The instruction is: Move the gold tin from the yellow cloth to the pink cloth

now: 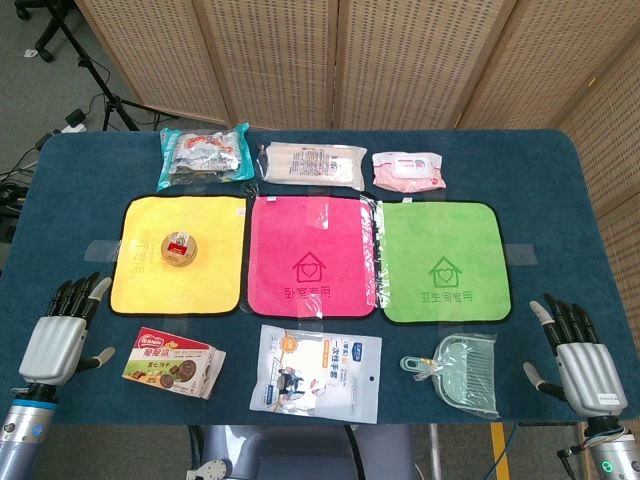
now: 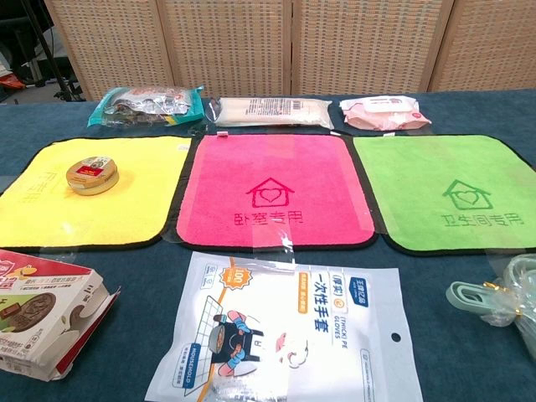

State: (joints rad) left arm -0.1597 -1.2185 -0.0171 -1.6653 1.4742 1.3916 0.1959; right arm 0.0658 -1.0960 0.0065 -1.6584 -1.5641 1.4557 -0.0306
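Note:
A small round gold tin (image 1: 179,247) (image 2: 92,174) sits on the yellow cloth (image 1: 140,280) (image 2: 50,213), a little left of that cloth's centre. The pink cloth (image 1: 312,225) (image 2: 268,163) lies just to its right, bare apart from a printed house logo. My left hand (image 1: 62,338) hovers over the table's near left edge, fingers spread and holding nothing, well short of the tin. My right hand (image 1: 580,352) hovers at the near right edge, also spread and holding nothing. Neither hand shows in the chest view.
A green cloth (image 1: 438,225) (image 2: 444,167) lies right of the pink one. Along the back: a snack bag (image 1: 205,153), a long white pack (image 1: 312,164), a wipes pack (image 1: 408,169). In front: a biscuit box (image 1: 172,362), a gloves packet (image 1: 316,372), a wrapped dustpan (image 1: 462,372).

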